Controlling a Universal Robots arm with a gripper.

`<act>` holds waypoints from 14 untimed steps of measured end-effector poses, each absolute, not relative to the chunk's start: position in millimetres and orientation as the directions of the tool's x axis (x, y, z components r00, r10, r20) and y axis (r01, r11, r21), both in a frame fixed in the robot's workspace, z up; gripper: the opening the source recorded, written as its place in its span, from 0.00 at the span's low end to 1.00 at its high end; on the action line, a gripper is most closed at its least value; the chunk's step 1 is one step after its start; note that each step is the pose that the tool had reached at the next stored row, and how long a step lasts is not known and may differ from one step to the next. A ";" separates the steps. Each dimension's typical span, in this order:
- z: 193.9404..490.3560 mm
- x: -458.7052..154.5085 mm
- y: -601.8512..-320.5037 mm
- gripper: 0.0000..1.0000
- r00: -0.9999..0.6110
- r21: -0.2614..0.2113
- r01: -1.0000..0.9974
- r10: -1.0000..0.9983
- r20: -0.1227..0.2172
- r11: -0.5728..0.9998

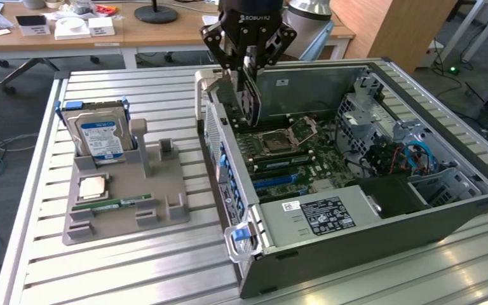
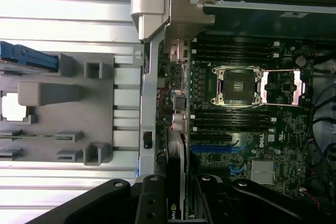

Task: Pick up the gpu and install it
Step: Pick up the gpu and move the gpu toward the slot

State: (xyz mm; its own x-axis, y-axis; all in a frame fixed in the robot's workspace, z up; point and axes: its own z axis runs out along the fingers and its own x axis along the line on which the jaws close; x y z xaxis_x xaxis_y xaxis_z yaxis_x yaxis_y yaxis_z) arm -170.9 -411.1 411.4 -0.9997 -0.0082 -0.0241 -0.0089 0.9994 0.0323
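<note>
The slatted aluminium tabletop (image 1: 100, 279) is carrying a grey moulded tray (image 1: 125, 210) and the open steel case (image 1: 447, 210), with the green motherboard (image 1: 286, 152) being exposed inside. Further back, the gpu (image 1: 249, 105) is being held upright over the board's edge beside the perforated rear panel, the end effector (image 1: 248, 71) being narrowed onto its top. The card is being judged thin, stiff, light and fragile: it is best clamped across bare board faces, clear of components.
</note>
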 end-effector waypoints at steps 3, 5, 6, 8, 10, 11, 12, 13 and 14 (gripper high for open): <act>411.4 -166.5 -411.1 0.26 -1.000 0.032 -0.009 -0.008 -0.024 0.999; 411.4 -163.0 -411.1 0.26 -1.000 0.032 -0.009 -0.008 -0.024 0.999; 411.4 -161.3 -411.1 0.26 -1.000 0.032 -0.009 -0.008 -0.024 0.999; 411.4 -157.7 -411.1 0.26 -1.000 0.032 -0.009 -0.008 -0.024 0.999; 411.4 -153.9 -411.1 0.26 -1.000 0.032 -0.009 -0.008 -0.024 0.999; 411.3 -152.1 -411.1 0.26 -1.000 0.032 -0.009 -0.008 -0.024 0.999; 411.3 -150.2 -411.1 0.26 -1.000 0.032 -0.009 -0.008 -0.024 0.999; 411.3 -148.4 -411.1 0.26 -1.000 0.032 -0.009 -0.008 -0.024 0.999; 411.4 -146.6 -411.1 0.26 -1.000 0.032 -0.009 -0.008 -0.024 0.999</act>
